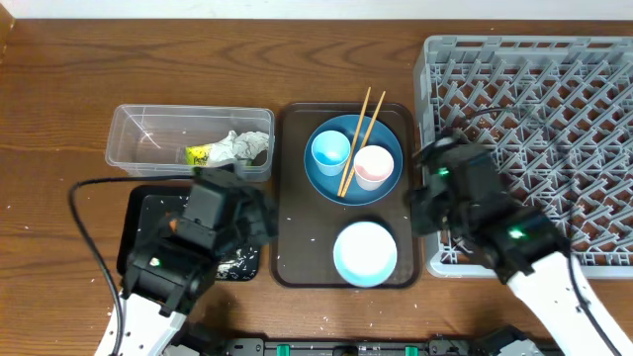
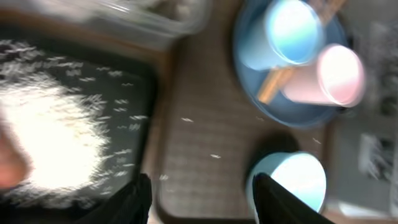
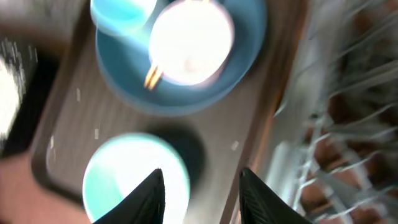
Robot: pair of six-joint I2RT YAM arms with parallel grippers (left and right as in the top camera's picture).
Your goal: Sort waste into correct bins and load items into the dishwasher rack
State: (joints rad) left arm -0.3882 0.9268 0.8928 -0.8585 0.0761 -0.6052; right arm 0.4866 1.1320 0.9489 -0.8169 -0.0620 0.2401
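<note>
Jaws apart on both arms, nothing held. Left gripper (image 2: 202, 200) hovers near the left edge of the brown serving tray (image 1: 297, 227), beside the black tray (image 1: 141, 213) strewn with rice crumbs (image 2: 56, 137). Right gripper (image 3: 200, 196) hangs above the brown tray's right edge. Dark blue plate (image 1: 318, 181) carries the light blue cup (image 1: 330, 151), pink cup (image 1: 373, 166) and chopsticks (image 1: 362, 131). Tissue (image 1: 237, 148) and snack wrapper (image 1: 198, 155) lie in the clear tub (image 1: 148, 138); dishwasher rack (image 1: 534, 99) stands right.

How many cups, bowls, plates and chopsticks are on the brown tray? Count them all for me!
Cups: 2, the light blue cup and the pale pink cup
Bowls: 1, the white bowl
Plates: 1, the dark blue plate
Chopsticks: 2, the wooden chopsticks
Total: 6
</note>
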